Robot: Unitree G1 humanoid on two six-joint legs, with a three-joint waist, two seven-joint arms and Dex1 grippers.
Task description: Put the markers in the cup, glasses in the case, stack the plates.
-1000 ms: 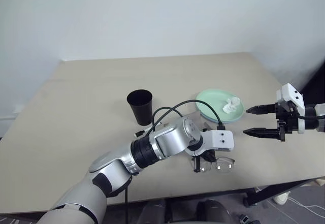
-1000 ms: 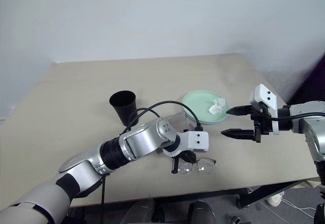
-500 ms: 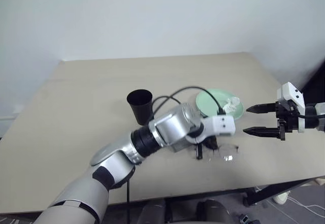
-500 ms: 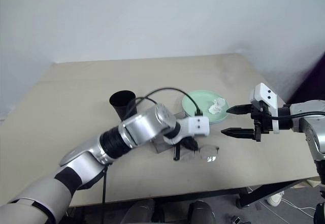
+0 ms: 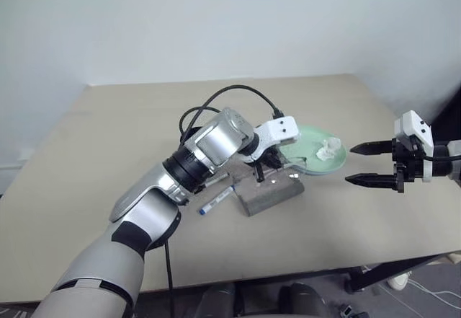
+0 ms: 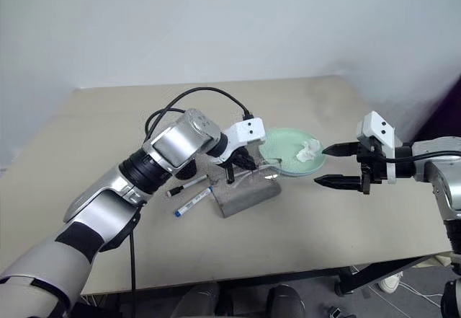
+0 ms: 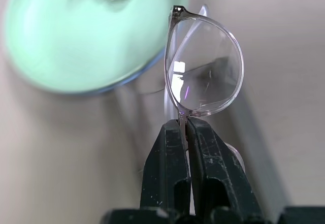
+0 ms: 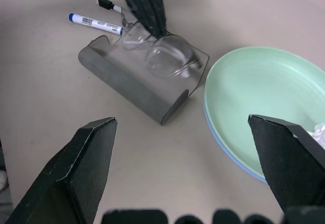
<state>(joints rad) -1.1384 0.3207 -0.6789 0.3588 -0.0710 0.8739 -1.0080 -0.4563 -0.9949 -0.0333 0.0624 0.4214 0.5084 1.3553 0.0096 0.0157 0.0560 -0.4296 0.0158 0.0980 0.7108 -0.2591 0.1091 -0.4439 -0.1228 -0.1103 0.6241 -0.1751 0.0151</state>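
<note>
Holding the glasses [image 7: 203,66] by the bridge in the clamped left pincer [image 7: 185,132], just above the open grey case [image 8: 137,84] on the bench [image 5: 108,130]. Beside the case, two markers [image 6: 191,201]. Beyond, mint plate [image 8: 264,97] stacked on blue, crumpled tissue [image 5: 330,148] inside. Right pincer [image 5: 369,164] spread wide, empty, near the plates. Cup hidden behind the left arm.

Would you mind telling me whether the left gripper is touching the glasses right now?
Touching. In the left wrist view, the left gripper has its two black fingers pinched shut on the rim of the glasses.
</note>
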